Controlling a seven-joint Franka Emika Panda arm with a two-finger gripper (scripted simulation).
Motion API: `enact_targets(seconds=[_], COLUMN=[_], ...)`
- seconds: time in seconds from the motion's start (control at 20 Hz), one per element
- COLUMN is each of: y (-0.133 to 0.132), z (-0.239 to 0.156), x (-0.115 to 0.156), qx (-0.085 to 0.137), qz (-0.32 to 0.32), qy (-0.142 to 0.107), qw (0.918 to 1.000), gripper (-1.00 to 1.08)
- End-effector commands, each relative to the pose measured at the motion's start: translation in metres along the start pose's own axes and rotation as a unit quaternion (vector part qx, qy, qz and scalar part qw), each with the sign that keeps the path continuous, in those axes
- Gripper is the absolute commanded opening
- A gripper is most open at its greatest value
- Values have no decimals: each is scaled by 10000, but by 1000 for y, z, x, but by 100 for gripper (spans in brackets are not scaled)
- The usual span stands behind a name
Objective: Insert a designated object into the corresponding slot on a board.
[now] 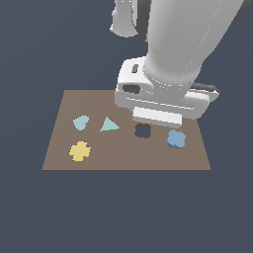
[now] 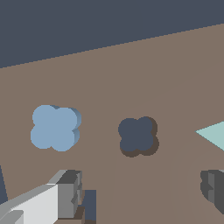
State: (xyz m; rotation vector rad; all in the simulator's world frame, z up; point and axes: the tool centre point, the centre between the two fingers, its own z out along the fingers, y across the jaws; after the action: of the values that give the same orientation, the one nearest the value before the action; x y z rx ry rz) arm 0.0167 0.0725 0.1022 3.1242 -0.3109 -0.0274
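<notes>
— Board [image 1: 126, 160], left to right?
— Yellow cross [image 1: 79, 151], teal triangle [image 1: 108, 124], slot [image 1: 143, 131], then the blue piece [image 1: 176, 139] — flat on the board, just beside the slot, not inserted.
— Gripper [image 2: 142, 192]?
— Above the slot; fingers [image 2: 68, 192] spread apart, holding nothing.

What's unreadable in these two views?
- Tool: exterior view hides its fingers behind the wrist housing; wrist view shows them only in part, at the picture's edge. Still, plainly open.
- Teal triangle: cut off by the wrist view's edge.
- Board: far edge partly hidden by the arm, exterior view.
</notes>
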Motion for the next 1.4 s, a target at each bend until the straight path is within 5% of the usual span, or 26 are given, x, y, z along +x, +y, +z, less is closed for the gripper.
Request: enact_targets(seconds=[0.0,0.6,1.35], y=[-20,-79,-87], z=[12,47,65], x=[4,23,27], qx=[6,22,23], qz=[152,613,672], qy=[19,77,83], qw=[9999,9981,9977], gripper=[100,100,100])
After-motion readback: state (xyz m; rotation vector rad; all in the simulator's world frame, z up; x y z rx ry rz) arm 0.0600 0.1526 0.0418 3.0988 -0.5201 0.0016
